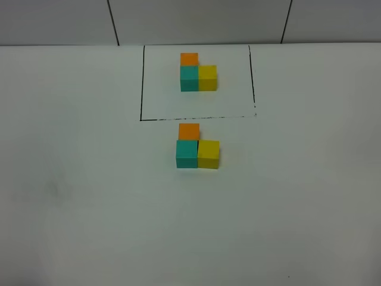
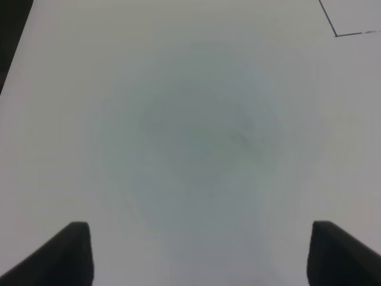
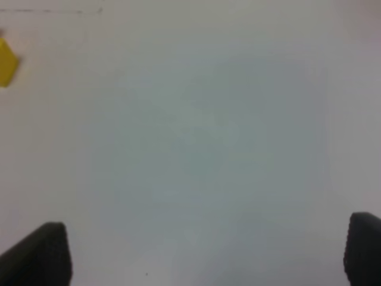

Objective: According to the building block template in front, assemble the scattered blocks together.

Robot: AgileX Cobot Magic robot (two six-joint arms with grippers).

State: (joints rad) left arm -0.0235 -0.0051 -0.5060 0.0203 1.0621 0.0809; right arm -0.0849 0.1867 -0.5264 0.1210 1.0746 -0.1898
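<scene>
The template trio, orange cube [image 1: 189, 59], teal cube [image 1: 189, 78] and yellow cube [image 1: 207, 78], sits in an L inside the black drawn rectangle [image 1: 141, 83] at the back. In front of the frame the loose orange cube [image 1: 189, 131], teal cube [image 1: 186, 154] and yellow cube [image 1: 208, 154] stand pressed together in the same L. Neither arm shows in the high view. The left gripper [image 2: 199, 253] is open over bare table, fingertips [image 2: 74, 250] wide apart. The right gripper [image 3: 208, 256] is open and empty; the loose yellow cube [image 3: 6, 62] shows at its view's edge.
The white table [image 1: 89, 196] spreads around the cubes. A tiled wall [image 1: 190, 21] rises behind the frame. A corner of the black line [image 2: 339, 33] shows in the left wrist view, and the table's dark edge [image 2: 12, 36] lies beyond it.
</scene>
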